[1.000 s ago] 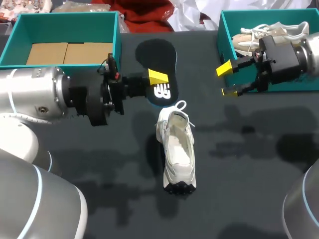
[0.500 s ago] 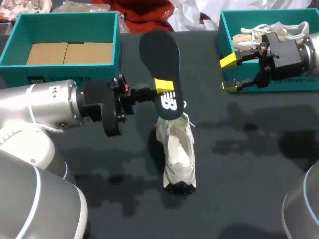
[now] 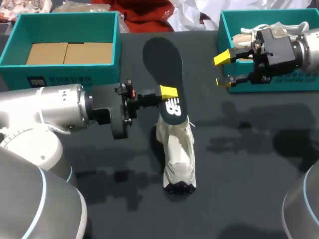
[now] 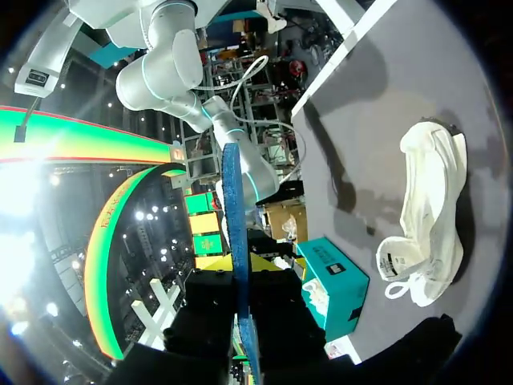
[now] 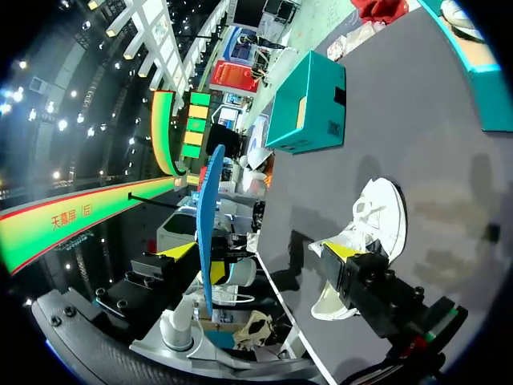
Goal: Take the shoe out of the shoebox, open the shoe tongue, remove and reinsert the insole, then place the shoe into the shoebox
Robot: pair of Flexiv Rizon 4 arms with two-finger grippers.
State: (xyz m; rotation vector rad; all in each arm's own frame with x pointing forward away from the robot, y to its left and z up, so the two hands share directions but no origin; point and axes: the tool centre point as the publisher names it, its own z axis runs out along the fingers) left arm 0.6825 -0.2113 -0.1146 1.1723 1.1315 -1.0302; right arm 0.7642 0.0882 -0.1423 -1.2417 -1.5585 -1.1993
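The insole (image 3: pixel 167 74) is being lowered toward the shoe (image 3: pixel 177 149) collar, seemingly light and floppy, sensibly clamped near its heel by the left gripper (image 3: pixel 168 92), while the right gripper (image 3: pixel 223 69) is hovering open by the shoebox (image 3: pixel 227 30).

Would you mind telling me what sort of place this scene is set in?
Probably a robot workstation for shoe handling: a black table bears a teal shoebox, a second shoebox, and a white sneaker, while the left gripper holds a dark insole.
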